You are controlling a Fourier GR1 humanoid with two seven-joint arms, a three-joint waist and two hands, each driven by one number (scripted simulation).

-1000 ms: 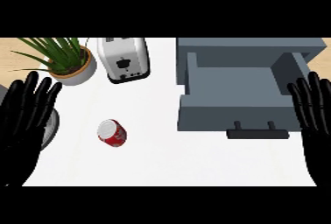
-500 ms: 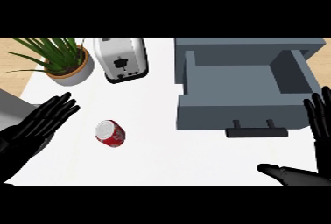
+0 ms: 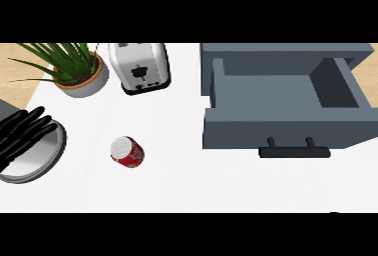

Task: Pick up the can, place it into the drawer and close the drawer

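Note:
A red can [image 3: 127, 152] with a silver top stands on the white counter [image 3: 184, 180], left of centre. The grey drawer [image 3: 280, 131] is pulled open at the right, its inside bare, with a dark handle [image 3: 294, 150] on its front. My left hand [image 3: 22, 133] shows at the far left edge with straight fingers pointing up and right, well left of the can and not touching it. My right hand does not show.
A silver toaster [image 3: 140, 67] stands at the back, and a potted plant [image 3: 74, 72] is left of it. A grey round pan or lid [image 3: 37, 155] lies at the left edge under my left hand.
My right hand has dropped out of view at the right. My left hand has pulled back toward the left edge. The can and drawer have not moved.

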